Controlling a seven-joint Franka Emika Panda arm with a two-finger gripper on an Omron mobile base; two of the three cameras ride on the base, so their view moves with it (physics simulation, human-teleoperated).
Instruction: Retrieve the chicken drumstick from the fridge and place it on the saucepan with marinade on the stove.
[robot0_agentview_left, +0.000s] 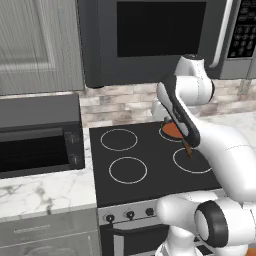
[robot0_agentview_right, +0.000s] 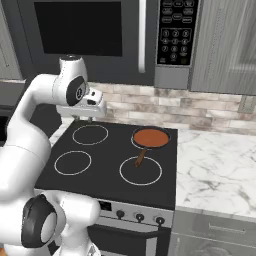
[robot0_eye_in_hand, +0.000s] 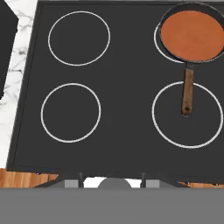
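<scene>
- The saucepan, upper right in the hand view, is seen on the stove; only marinade is seen in it.
- No drumstick is seen; fetching is judged undone.
- The gripper is seen at left centre; finger state cannot be told.

The black stove with 4 white ring burners carries the saucepan with marinade on its far right burner, brown handle lying toward the near right ring.

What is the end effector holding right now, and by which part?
Nothing. The end effector hangs over the stove with its jaws apart and bare cooktop between them. The saucepan sits apart on a back burner.
</scene>
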